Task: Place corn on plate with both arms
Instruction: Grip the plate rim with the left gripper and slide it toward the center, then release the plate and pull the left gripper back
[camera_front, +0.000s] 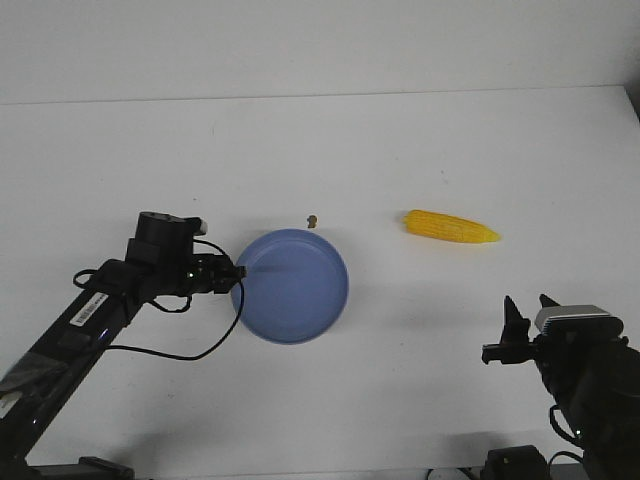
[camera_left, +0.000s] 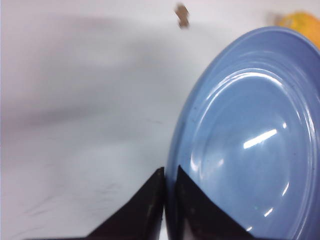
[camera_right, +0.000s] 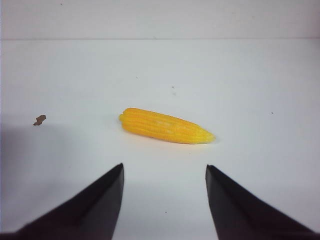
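The periwinkle-blue plate (camera_front: 295, 287) is held up off the table, a little left of the table's middle. My left gripper (camera_front: 238, 270) is shut on the plate's left rim; in the left wrist view the two black fingers pinch the rim (camera_left: 171, 172) of the plate (camera_left: 250, 150). The yellow corn (camera_front: 450, 228) lies on the table to the right of the plate, tip pointing right. My right gripper (camera_front: 524, 318) is open and empty, near the front right, short of the corn. In the right wrist view the corn (camera_right: 166, 126) lies beyond the open gripper (camera_right: 165, 170).
A tiny brown speck (camera_front: 313, 219) lies just behind the plate; it also shows in the left wrist view (camera_left: 182, 15) and the right wrist view (camera_right: 39, 120). The white table's far edge (camera_front: 320, 95) runs across the back.
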